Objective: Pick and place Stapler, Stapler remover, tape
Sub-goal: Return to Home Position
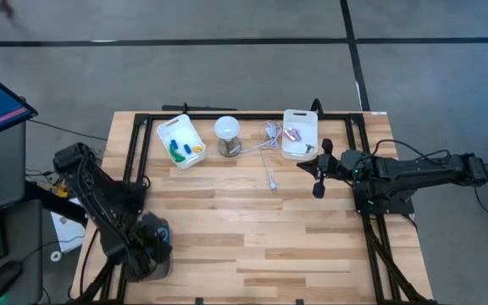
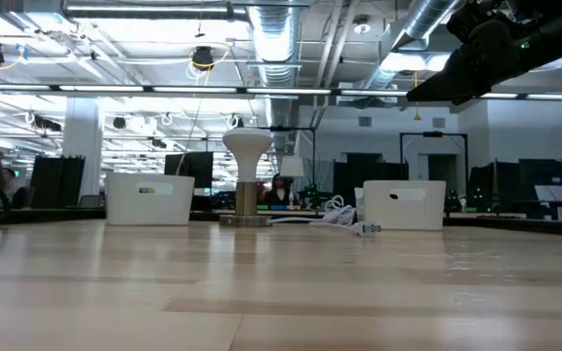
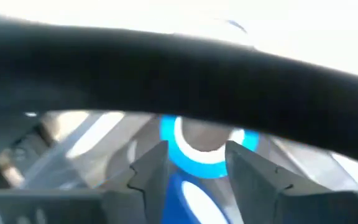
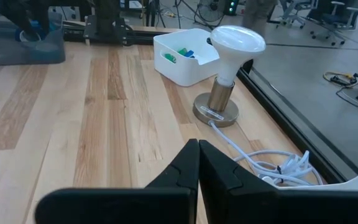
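Observation:
My left gripper (image 3: 197,177) is open at the table's near left corner, down in a grey see-through bin (image 4: 17,40). A blue tape roll (image 3: 201,152) with a pale centre lies just past its fingertips, and more blue (image 3: 191,199) shows between the fingers. My right gripper (image 4: 197,162) is shut and empty, raised above the table (image 1: 318,174) beside the right white bin (image 1: 299,134). That bin holds small pink and dark items (image 1: 292,134). I cannot pick out the stapler or the stapler remover. My left gripper has its fingers (image 3: 148,177) on either side of the blue shape (image 3: 191,199), coming from above. I cannot tell whether they touch it.
A left white bin (image 1: 180,141) at the far edge holds blue, green and yellow bits. Between the two white bins are a white bulb lamp on a round metal base (image 1: 228,135) and a loose white cable (image 1: 269,161). The middle and near wood of the table (image 1: 252,237) is bare.

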`<control>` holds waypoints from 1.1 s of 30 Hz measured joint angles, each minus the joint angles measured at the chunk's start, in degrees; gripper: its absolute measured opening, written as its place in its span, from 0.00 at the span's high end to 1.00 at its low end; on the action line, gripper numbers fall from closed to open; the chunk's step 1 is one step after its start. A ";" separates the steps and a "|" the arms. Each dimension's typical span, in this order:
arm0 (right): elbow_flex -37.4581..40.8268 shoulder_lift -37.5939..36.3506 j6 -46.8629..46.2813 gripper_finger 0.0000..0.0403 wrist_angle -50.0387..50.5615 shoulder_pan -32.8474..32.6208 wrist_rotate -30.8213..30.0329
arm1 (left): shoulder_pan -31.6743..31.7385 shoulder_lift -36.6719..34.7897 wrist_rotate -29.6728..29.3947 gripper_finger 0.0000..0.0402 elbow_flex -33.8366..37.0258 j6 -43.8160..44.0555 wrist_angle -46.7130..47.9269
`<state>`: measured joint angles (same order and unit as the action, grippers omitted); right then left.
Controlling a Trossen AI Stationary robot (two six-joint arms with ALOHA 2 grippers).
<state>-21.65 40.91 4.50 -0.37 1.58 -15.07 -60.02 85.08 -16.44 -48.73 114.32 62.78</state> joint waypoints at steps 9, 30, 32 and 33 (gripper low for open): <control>0.00 0.00 0.00 1.00 -0.01 0.00 0.00 | 0.32 -8.70 -0.12 0.62 0.44 -0.02 0.15; 0.00 -0.09 0.60 1.00 -0.05 0.00 3.23 | 0.32 -27.46 -40.70 1.00 0.42 -38.68 0.18; 0.00 -0.09 0.59 1.00 -0.07 -0.07 4.22 | 0.32 -28.01 -43.29 1.00 0.42 -42.10 0.01; 0.00 -0.09 0.58 1.00 -0.07 -0.07 4.67 | 0.32 -28.25 -44.40 1.00 0.42 -43.62 -0.04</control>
<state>-21.65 40.82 5.07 -0.45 1.52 -10.40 -59.70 56.83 -60.84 -48.31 70.70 62.74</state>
